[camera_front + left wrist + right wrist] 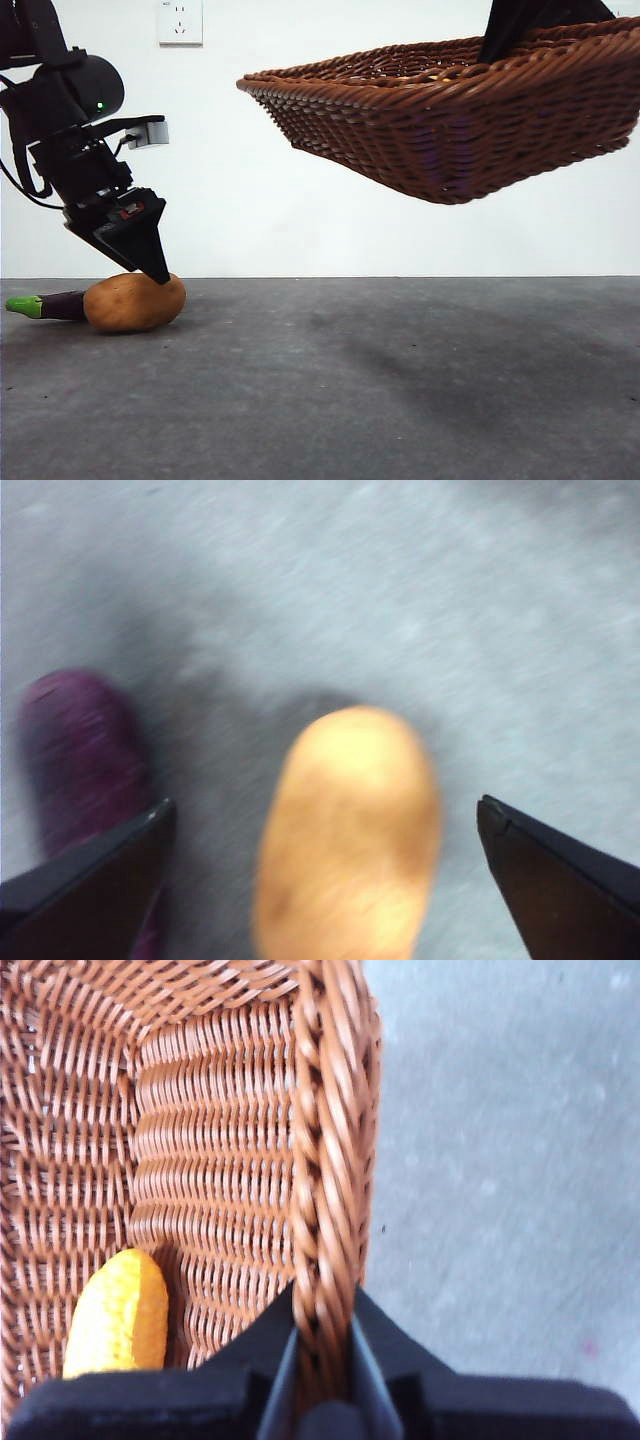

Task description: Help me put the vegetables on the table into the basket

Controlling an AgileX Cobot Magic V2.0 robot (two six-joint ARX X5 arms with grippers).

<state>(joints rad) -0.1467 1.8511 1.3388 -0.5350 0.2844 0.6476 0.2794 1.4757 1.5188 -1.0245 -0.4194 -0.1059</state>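
On the table [400, 390], at about eight o'clock in the front view, lies the potato [135, 302], a brown oval on its side. The left gripper [158, 272] comes down on it from the upper left, its black tip touching or just above the top of the potato. The left wrist view, which is blurred, shows this gripper's jaws spread wide with the potato [350, 830] between them and clear of both. Just behind the potato, toward nine o'clock, the eggplant [55, 305] lies flat with its green stem pointing to the edge of the front view; in the left wrist view its purple body [80, 755] sits partly behind one jaw.

Higher up, from twelve to three o'clock, the basket [450, 120] hangs in the air well above the table, tilted so that its left corner sits lower than its right side. The right gripper [322, 1360] has its jaws closed on the braided rim of the basket [330, 1160], one jaw inside and one outside. Inside the basket, on the woven floor near that rim, rests the yellow vegetable [118, 1315].

On the white wall behind, near eleven o'clock, is a wall socket [180, 22].
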